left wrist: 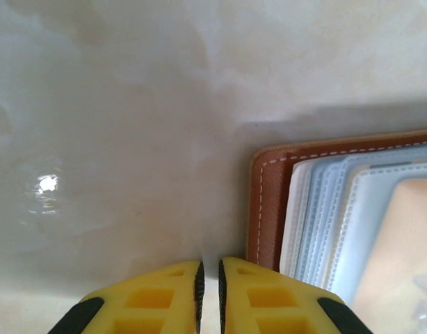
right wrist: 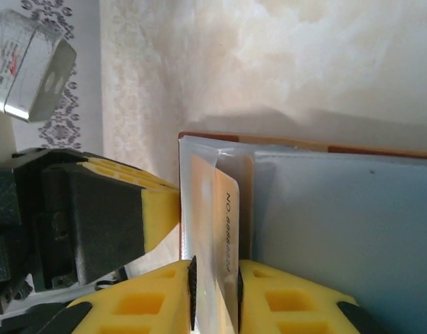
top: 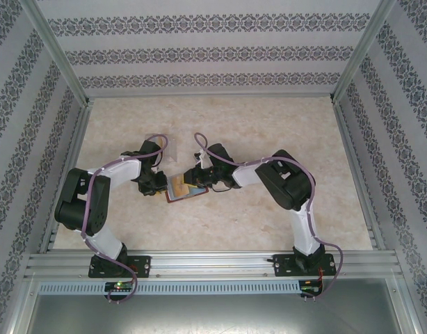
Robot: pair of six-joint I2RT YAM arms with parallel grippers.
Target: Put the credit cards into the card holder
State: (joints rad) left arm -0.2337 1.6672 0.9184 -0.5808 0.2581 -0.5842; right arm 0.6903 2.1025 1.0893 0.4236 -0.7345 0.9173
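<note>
Position: the card holder (top: 188, 189) lies open and flat on the table (top: 269, 125) at the centre of the top view, between the two arms, with the left gripper (left wrist: 208, 292) at its left edge and the right gripper (right wrist: 215, 299) at its right. Left gripper: fingers all but closed, a thin slit between them, nothing seen in it. In the right wrist view one yellow fingertip touches the holder's left edge, apparently steadying it. Right gripper: jaws a little apart, the near end of the orange-tan card (right wrist: 224, 223) between them; whether the pads press it cannot be told. The card's long axis runs from the bottom of that frame upward, in line with the fingers, its far end under the clear pocket (right wrist: 186, 209). Judgement — the right arm is nearer the card; any further seating looks like a push across that axis, toward the holder's left edge.
</note>
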